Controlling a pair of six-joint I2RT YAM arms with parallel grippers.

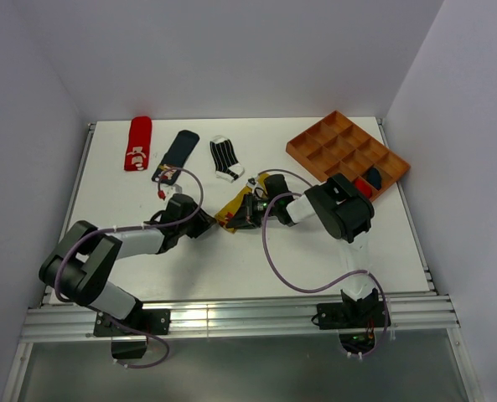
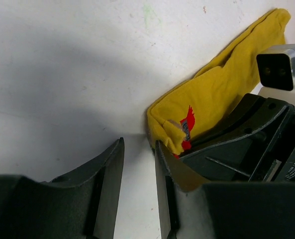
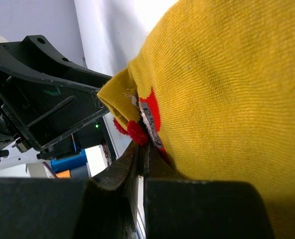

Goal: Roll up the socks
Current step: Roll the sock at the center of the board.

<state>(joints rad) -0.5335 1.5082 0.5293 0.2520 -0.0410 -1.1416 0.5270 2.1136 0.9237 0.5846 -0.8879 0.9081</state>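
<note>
The mustard yellow sock (image 1: 238,206) lies mid-table, its near end folded over, showing a red mark (image 2: 188,121). My right gripper (image 1: 245,213) is shut on that folded end, pinching the red-marked edge (image 3: 143,142). My left gripper (image 1: 217,223) is open and empty, with bare table between its jaws (image 2: 138,147); its right finger (image 2: 162,164) touches the sock's folded end (image 2: 169,132). A red sock (image 1: 137,144), a navy sock with a patch (image 1: 174,157) and a striped sock (image 1: 225,157) lie flat at the back.
An orange compartment tray (image 1: 323,142) stands at the back right, with a red and a navy bundle (image 1: 369,182) in its near-right cells. The right arm's body (image 2: 251,144) sits close to the right of my left gripper.
</note>
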